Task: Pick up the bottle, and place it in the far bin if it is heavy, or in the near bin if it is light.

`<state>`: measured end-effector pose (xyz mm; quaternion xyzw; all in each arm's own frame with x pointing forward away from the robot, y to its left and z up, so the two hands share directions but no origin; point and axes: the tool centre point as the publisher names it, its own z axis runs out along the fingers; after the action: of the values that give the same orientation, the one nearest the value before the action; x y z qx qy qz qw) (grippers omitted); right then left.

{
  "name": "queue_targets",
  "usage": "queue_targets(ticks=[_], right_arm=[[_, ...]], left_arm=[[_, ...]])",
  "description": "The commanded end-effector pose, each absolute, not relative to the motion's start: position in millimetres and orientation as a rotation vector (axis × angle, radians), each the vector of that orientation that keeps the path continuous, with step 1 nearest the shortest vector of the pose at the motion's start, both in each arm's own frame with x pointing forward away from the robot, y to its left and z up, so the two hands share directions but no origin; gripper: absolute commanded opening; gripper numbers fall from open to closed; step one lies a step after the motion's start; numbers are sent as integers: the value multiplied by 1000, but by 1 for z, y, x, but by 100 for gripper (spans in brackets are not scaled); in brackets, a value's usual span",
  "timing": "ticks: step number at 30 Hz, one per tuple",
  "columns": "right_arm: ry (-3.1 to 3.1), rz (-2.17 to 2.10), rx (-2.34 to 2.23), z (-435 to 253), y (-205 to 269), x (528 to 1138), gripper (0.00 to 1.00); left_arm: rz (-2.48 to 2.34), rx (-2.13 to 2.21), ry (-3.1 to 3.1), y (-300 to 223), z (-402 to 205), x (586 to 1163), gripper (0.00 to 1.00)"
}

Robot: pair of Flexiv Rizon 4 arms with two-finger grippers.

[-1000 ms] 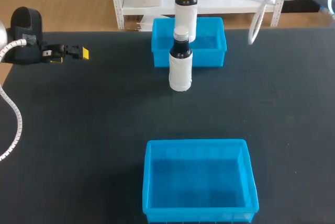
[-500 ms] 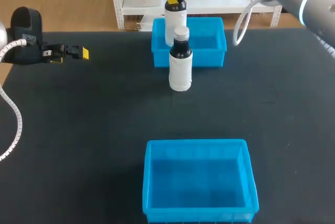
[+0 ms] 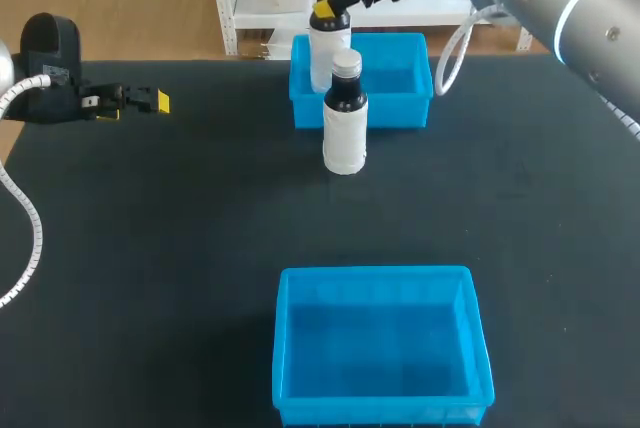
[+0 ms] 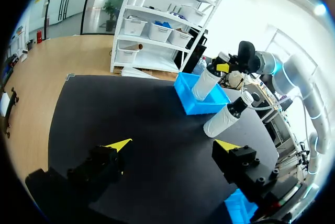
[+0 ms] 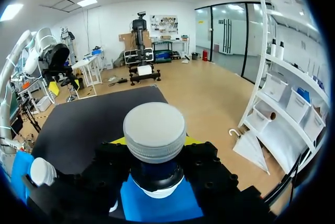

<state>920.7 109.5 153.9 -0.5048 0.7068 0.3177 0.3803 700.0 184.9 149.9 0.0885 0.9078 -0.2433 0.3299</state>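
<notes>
**Colleague:** What is lying nearest?

**Me:** The near bin [image 3: 376,272] is sitting at the front. Behind it a second bottle [image 3: 345,138] is standing on the table. My left gripper [image 3: 155,102] is waiting off to the side, fingers spread, gripping nothing.

**Colleague:** And the bottle [image 3: 323,53]?

**Me:** White body, dark neck, grey cap. My right gripper [image 3: 325,10] is clamping its neck, hanging it upright over the far bin [image 3: 400,108], so presumably it is weighing heavy. I cannot tell whether its base is touching down.
</notes>
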Motion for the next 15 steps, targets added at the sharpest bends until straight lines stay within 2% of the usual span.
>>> queue_targets(ticks=[1, 15], right_arm=[[1792, 852, -1324, 152, 114, 935, 0], [1776, 848, -1335, 141, 117, 938, 0]], left_arm=[[-636, 231, 2374, 185, 150, 700, 100], [-636, 231, 2374, 185, 150, 700, 100]])
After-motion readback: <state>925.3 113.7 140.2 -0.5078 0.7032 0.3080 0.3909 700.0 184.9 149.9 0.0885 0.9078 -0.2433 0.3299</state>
